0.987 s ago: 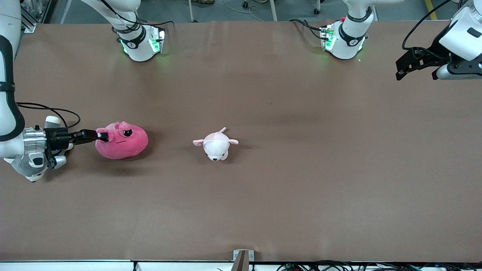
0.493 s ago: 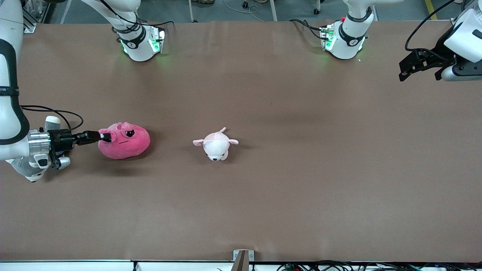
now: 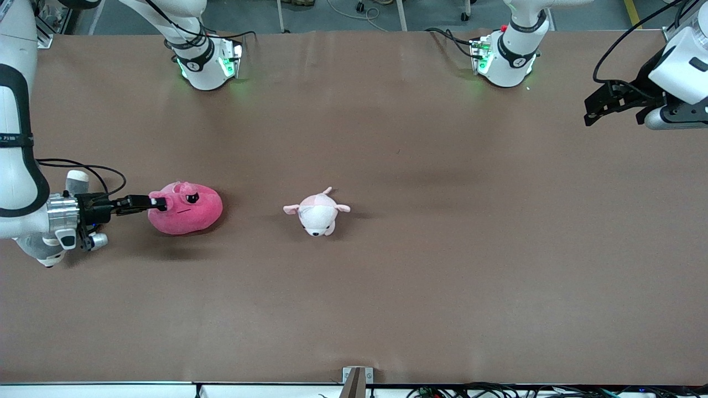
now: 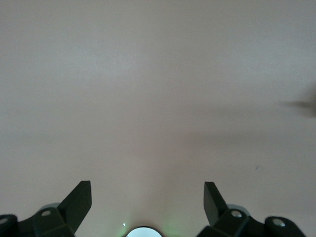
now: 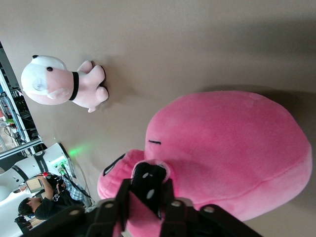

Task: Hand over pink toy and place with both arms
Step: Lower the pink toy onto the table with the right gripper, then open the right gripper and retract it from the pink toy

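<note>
Three plush toys lie on the table (image 3: 387, 309): one pink toy (image 3: 187, 210) and one smaller pale plush (image 3: 316, 213), well apart, and a grey-and-white one partly hidden under the right gripper. Two arms work here.

The pink toy rests on the table toward the right arm's end, midway between the edge nearest the front camera and the edge by the bases. Its long axis runs along the table's length, and its face, with dark eyes and line mouth, turns upward.

The right gripper (image 3: 157, 203) comes in low from the table's end, its fingers pinched on a fold of the pink toy by the eye. The right wrist view shows the clamped fold close up.

The left gripper (image 3: 594, 109) hangs over the table's corner at the left arm's end, waiting; the left wrist view shows its jaws spread wide over bare table.
</note>
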`<action>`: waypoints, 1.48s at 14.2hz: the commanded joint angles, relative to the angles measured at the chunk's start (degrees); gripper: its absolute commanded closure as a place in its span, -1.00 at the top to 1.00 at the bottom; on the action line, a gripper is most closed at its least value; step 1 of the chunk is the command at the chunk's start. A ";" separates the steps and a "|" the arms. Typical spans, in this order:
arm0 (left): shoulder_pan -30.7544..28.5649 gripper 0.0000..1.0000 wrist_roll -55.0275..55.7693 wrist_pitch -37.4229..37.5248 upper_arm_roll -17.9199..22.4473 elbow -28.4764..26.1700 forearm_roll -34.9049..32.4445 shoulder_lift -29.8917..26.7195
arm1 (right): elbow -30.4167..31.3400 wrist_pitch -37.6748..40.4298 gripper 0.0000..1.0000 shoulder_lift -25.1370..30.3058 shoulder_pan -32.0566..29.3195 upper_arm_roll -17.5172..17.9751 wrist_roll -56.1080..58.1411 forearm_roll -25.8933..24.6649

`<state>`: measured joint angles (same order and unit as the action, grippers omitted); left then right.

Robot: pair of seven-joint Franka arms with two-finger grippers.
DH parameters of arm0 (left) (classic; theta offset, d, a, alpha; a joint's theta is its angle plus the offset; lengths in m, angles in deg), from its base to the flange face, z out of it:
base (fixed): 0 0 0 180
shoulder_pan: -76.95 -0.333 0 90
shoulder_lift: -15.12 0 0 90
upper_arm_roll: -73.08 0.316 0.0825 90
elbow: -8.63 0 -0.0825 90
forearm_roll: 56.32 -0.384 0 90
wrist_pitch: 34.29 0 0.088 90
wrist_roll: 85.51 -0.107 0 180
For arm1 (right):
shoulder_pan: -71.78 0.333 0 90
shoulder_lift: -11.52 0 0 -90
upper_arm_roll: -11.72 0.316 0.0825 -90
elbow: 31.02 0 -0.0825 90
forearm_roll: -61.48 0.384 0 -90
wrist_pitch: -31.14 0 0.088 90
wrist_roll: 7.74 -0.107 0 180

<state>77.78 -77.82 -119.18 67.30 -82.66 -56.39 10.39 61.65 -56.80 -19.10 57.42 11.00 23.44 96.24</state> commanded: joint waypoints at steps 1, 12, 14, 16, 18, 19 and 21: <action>-1.54 1.00 -0.65 -0.45 0.07 1.21 1.56 0.59 | -3.71 2.33 1.00 0.21 -0.66 0.29 -2.16 -0.04; -1.97 1.00 -0.48 -1.33 0.07 1.73 1.47 1.92 | -18.84 14.73 1.00 10.48 -0.32 0.20 -11.57 -15.15; -1.71 1.00 -0.48 -1.33 -0.02 1.74 1.47 2.01 | -20.33 14.90 1.00 12.51 0.39 0.46 -14.82 -17.62; -1.89 1.00 -1.44 -1.33 -0.02 1.74 1.47 2.01 | -20.77 14.73 1.00 14.97 1.70 0.46 -18.59 -20.33; -1.98 1.00 -1.53 -1.33 -0.02 1.74 1.47 2.00 | -20.86 14.03 1.00 16.29 4.24 0.46 -25.08 -24.20; -1.89 1.00 -1.44 -1.33 -0.02 1.73 1.56 2.01 | -21.04 13.76 1.00 16.47 5.56 0.46 -28.86 -25.52; -1.97 1.00 -1.53 -1.33 -0.02 1.73 1.56 2.01 | -22.52 10.53 1.00 16.30 6.28 0.55 -31.71 -25.89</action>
<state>76.25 -78.06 -120.58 67.39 -81.98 -55.82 11.96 39.88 -43.92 -3.24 63.05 11.35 -5.30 72.08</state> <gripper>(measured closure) 0.000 0.000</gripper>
